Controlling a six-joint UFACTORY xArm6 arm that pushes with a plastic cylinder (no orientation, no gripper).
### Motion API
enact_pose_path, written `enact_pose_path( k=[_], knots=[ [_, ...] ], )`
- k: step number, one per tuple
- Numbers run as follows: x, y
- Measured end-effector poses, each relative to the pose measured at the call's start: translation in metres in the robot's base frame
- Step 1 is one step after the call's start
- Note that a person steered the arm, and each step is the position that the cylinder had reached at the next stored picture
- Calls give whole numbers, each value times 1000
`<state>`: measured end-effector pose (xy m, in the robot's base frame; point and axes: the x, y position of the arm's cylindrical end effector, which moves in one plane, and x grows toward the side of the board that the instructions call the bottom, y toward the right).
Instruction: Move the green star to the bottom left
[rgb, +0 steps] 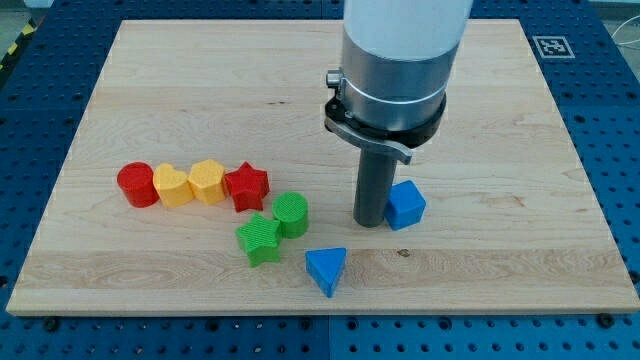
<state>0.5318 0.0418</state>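
The green star (260, 238) lies on the wooden board (200, 80), left of centre and near the view's bottom. A green cylinder (291, 214) touches its upper right side. My tip (371, 222) rests on the board to the right of the green blocks, about a hand's width from the star. The tip stands right against the left side of a blue cube (405, 205). A blue triangle (327, 269) lies below and between the star and the tip.
A row of blocks runs left of the green cylinder: a red star (247, 186), a yellow hexagon (207, 181), a yellow heart (174, 186) and a red cylinder (136, 185). The arm's wide grey body (400, 60) hides the board's upper middle.
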Motion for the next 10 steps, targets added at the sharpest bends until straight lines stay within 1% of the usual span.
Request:
enact_pose_path(
  k=[4,6,7,8,9,10],
  knots=[
    [1,-75],
    [15,-103],
    [11,-95],
    [7,-71],
    [23,-65],
    [40,-72]
  ],
)
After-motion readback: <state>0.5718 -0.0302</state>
